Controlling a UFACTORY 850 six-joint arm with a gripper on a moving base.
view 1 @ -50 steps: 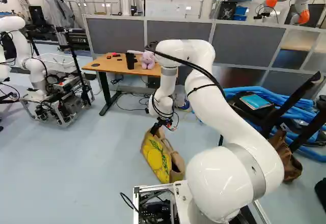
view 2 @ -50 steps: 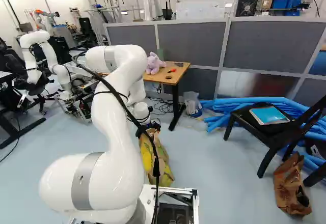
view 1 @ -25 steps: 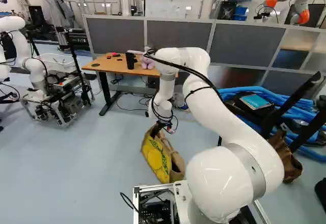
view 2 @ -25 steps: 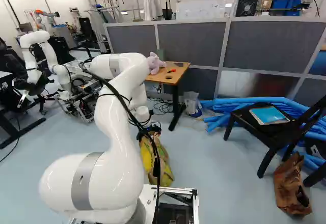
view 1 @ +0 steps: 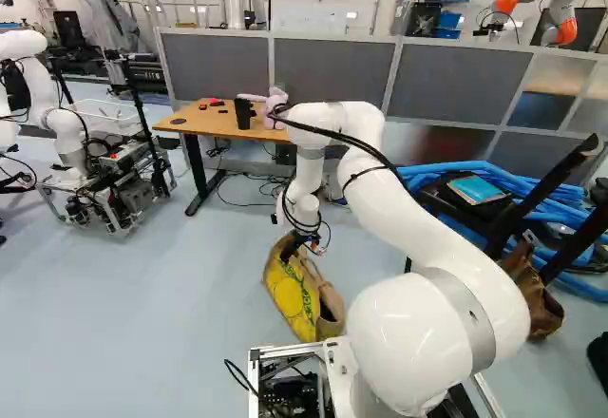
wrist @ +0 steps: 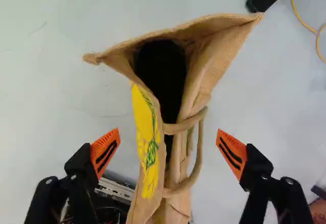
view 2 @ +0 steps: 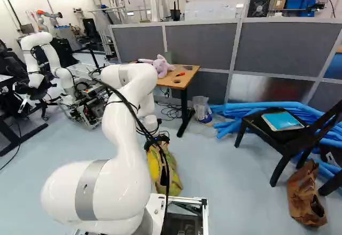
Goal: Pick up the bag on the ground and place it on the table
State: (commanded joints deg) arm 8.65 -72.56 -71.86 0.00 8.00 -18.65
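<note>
White arm (view 1: 408, 342), grey bands (view 1: 467, 312) — black cables (view 1: 332, 136), orange-padded gripper (view 1: 291, 248)

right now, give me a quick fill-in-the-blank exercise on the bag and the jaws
The print on the bag is yellow and ____. The bag's handles lie between the jaws, which are not shut but ____. The finger pads are coloured ____.

Missing words: green; open; orange

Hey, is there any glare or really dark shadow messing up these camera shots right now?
Left base view: bright highlights on the white arm; right base view: similar shine on it, plus soft reflections in the glossy lower partition panel; wrist view: the bag has a black interior, contents unreadable.
</note>
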